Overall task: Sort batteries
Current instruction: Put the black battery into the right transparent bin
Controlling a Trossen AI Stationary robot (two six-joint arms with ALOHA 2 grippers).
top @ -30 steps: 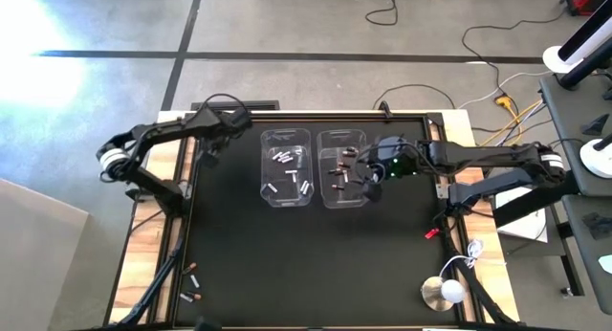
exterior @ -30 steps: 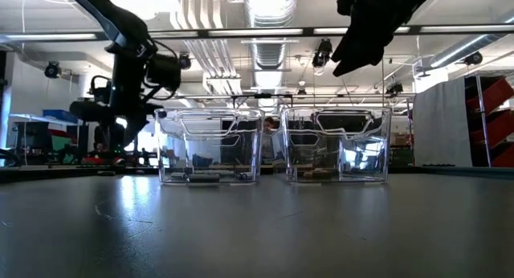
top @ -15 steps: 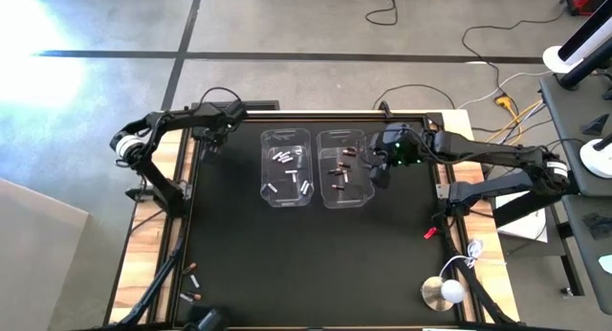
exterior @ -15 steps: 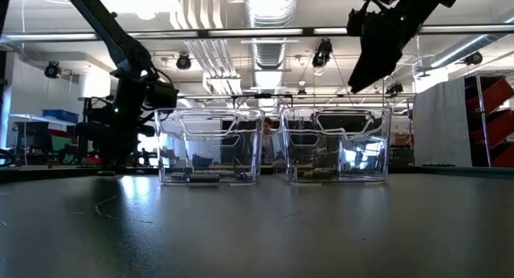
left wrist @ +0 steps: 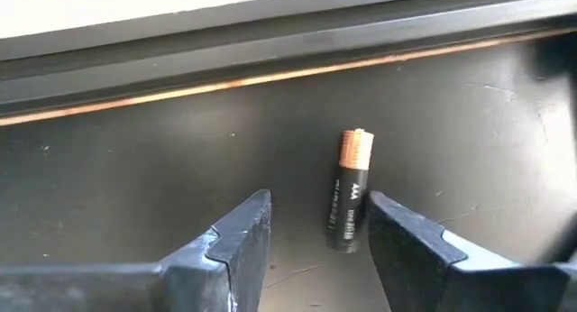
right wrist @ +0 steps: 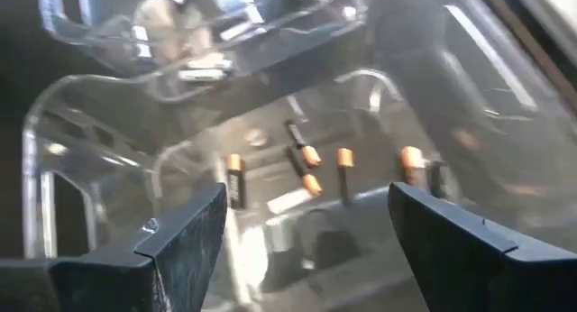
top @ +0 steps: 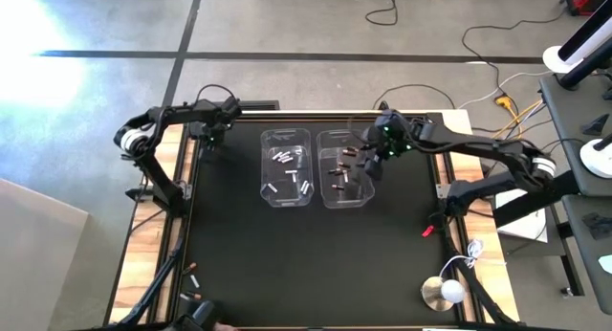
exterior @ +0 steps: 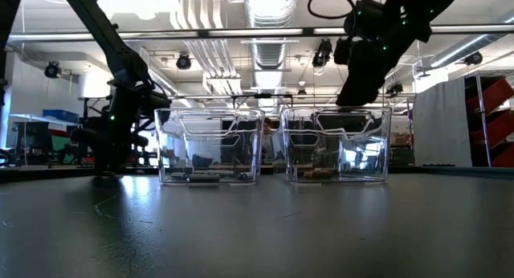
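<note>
One dark battery with a copper end (left wrist: 347,199) lies flat on the black mat at the far left. My left gripper (left wrist: 315,244) (top: 207,140) hangs open just over the mat, pointing steeply down. The battery lies beyond its fingertips, close to one of them. Two clear bins stand side by side at the far middle. The left bin (top: 286,166) holds silvery batteries and the right bin (top: 342,168) holds dark copper-ended ones (right wrist: 311,163). My right gripper (right wrist: 306,231) (top: 369,162) is open above the right bin's right side, slanting down, with nothing between its fingers.
A few loose batteries (top: 191,285) lie on the mat at the near left corner. A small red clip (top: 430,232) and a white round object (top: 445,291) sit along the right edge. The table's raised far edge (left wrist: 270,41) runs just beyond the lone battery.
My left gripper has come down to the mat at the far left, swinging and rolling a little, and stays open. My right gripper has sunk and moved toward the far edge over the right bin, also open. The bins have kept still.
</note>
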